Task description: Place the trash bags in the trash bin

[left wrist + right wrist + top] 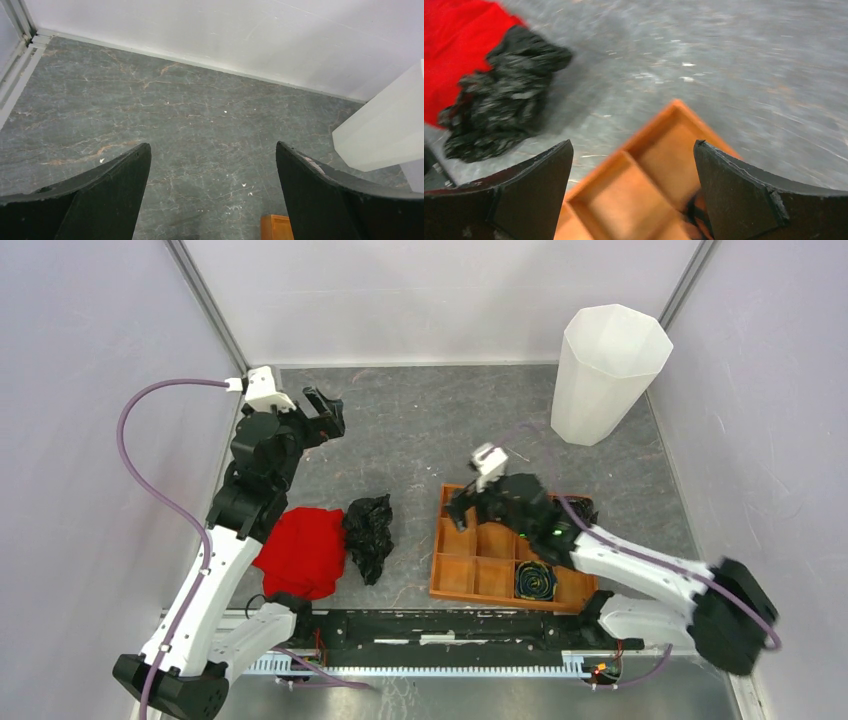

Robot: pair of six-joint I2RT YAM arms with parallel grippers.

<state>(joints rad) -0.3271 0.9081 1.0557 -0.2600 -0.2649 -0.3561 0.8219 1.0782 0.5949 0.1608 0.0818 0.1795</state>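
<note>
On the grey marbled table (420, 440), left of centre: crumpled glossy black plastic trash bag (368, 537), its near-left edge touching a red cloth (302, 552).
Bag, long axis: runs near-to-far in the top view, the far end leaning slightly right.
Bag to right gripper (462, 508): bag lies to its left, apart, bare table between. The wrist view shows the bag (499, 105) left of the fingers.
Bag to left gripper (325, 412): bag lies nearer and slightly right, well apart.
Right gripper state: fingers spread wide, holding nothing, over the far-left corner of a flat orange-brown compartment tray (437, 562).
Left gripper state: fingers spread wide, holding nothing, above bare table.
Tall translucent white faceted plastic trash bin (607, 373): far right corner, upright, mouth up, tapering to its base.
Tray contents: one dark coiled roll (535, 581) in a near compartment.
Hard to make out: right wrist view is motion-blurred. The left wrist view cuts off the bin (385, 130) at its edge. A dark mass (582, 508) at the tray's far right sits partly behind the right arm, identity unclear.
</note>
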